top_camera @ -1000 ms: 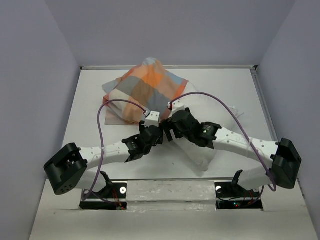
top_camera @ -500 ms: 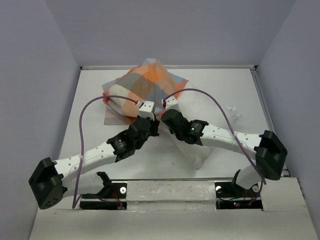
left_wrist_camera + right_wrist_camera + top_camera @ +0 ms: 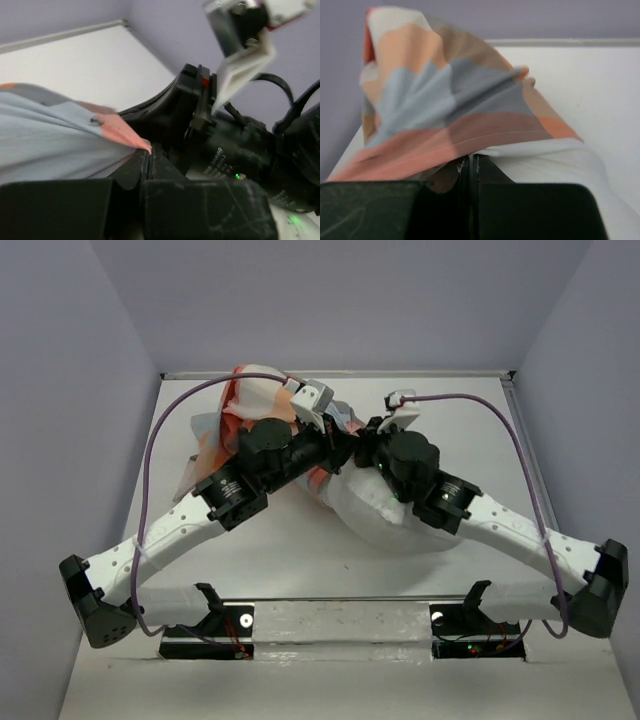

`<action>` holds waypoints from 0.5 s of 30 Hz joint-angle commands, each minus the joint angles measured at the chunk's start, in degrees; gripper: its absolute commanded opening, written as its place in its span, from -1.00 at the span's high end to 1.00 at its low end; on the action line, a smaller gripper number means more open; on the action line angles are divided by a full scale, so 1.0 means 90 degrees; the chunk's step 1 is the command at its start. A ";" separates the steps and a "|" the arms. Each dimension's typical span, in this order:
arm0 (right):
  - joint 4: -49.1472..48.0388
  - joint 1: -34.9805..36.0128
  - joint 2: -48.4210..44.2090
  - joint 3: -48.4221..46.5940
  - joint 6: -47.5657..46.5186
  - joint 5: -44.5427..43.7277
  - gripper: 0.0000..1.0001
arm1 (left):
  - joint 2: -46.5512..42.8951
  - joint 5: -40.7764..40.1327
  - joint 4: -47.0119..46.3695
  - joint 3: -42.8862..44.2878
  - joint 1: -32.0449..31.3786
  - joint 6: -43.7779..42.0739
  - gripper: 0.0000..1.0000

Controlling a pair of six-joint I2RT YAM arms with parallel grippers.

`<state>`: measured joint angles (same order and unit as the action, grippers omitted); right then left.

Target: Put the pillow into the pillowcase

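The checked pillowcase (image 3: 250, 392) is bunched near the table's back left, mostly hidden behind my left arm. The plump white pillow (image 3: 372, 512) lies mid-table, under the wrists. My left gripper (image 3: 343, 452) and right gripper (image 3: 362, 452) meet tip to tip over the pillow's far end. In the left wrist view the left gripper (image 3: 149, 152) is shut on a peach corner of the pillowcase (image 3: 55, 135). In the right wrist view the right gripper (image 3: 471, 161) is shut on the hem of the pillowcase (image 3: 445, 105), with the pillow (image 3: 555, 160) just beneath.
Lavender walls close in the white table (image 3: 480, 440) on three sides, with a raised rail (image 3: 450, 373) along the back edge. Purple cables (image 3: 155, 455) arch over both arms. The right arm's black wrist (image 3: 240, 145) sits close in front of the left camera.
Both grippers have shut on the pillowcase's edge. Both arms have stretched toward the back of the table, bunching the pillowcase toward the back left. The pillow now lies bunched up mid-table.
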<state>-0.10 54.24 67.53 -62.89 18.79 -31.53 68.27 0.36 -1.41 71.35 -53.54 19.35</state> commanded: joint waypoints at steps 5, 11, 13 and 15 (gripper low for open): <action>-0.1180 -0.1290 0.0545 -0.0093 0.0736 -0.0391 1.00 | -0.1462 0.1571 -0.0322 -0.0866 -0.0331 0.0877 1.00; -0.1708 -0.1115 -0.0482 0.0962 0.0783 0.0280 1.00 | -0.1522 0.1580 -0.0837 -0.1853 0.0167 0.1159 1.00; -0.1649 -0.0581 -0.0113 0.0934 0.0745 0.0310 1.00 | -0.1220 0.1610 -0.0927 -0.1922 0.0313 0.1131 1.00; -0.1727 -0.0130 0.0162 0.0875 0.0648 0.0378 1.00 | -0.1034 0.1388 -0.0889 -0.1903 0.0392 0.1131 1.00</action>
<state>-4.62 45.89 65.17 -53.76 23.94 -29.69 56.64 9.91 -1.78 54.41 -51.62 27.64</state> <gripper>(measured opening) 0.039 0.014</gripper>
